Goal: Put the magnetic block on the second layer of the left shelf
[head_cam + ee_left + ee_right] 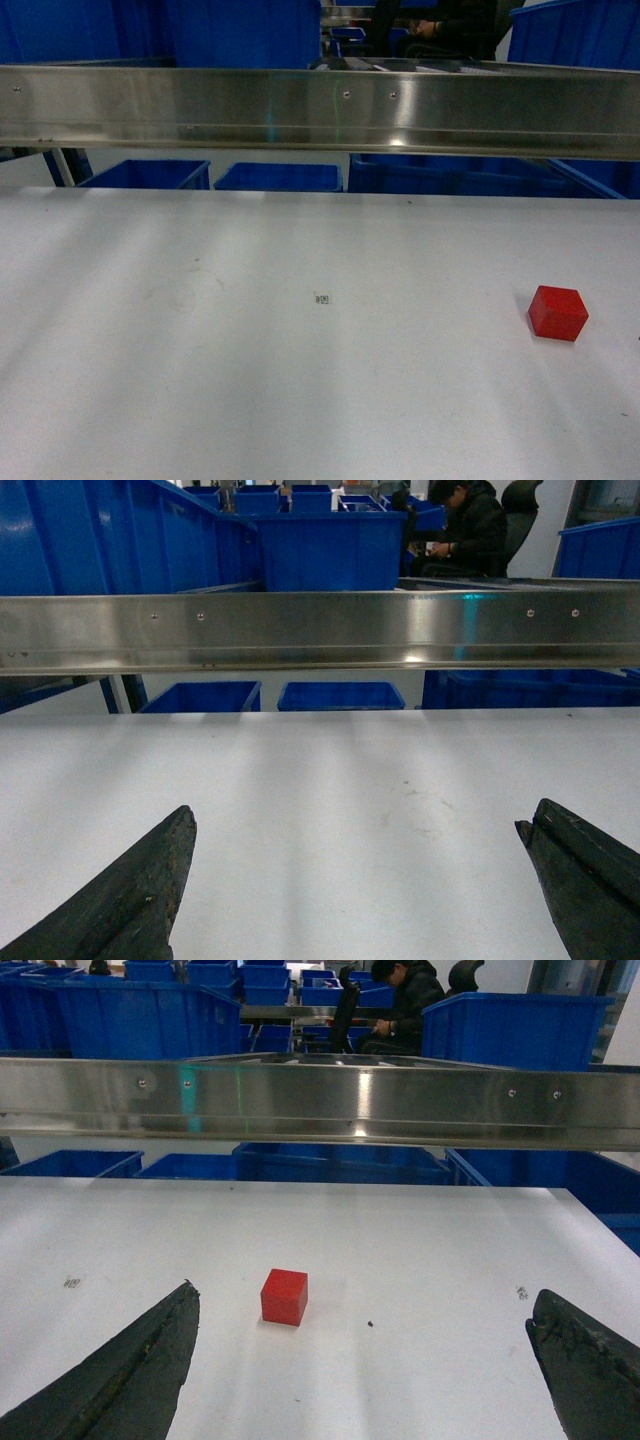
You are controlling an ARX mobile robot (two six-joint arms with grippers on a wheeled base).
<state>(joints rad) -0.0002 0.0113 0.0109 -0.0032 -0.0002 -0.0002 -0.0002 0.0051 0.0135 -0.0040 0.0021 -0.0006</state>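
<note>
One magnetic block (558, 312), white tabletop (250, 380).

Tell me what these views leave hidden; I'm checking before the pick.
- Both arms: outside the head view.
- Bins behind the steel rail: it partly blocks them in every view.
- Small mark on the table: too small to read.
- Red block: absent from the left wrist view.
- Left gripper, right gripper: fingers cut off by the bottom edge.

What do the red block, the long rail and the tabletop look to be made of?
Magnetic block: smooth, slightly glossy red faces, likely plastic or painted; no magnet shows.
Rail: brushed stainless-looking steel, with bright reflections and small screws.
Tabletop: matte white, probably laminate, faintly scuffed.
</note>
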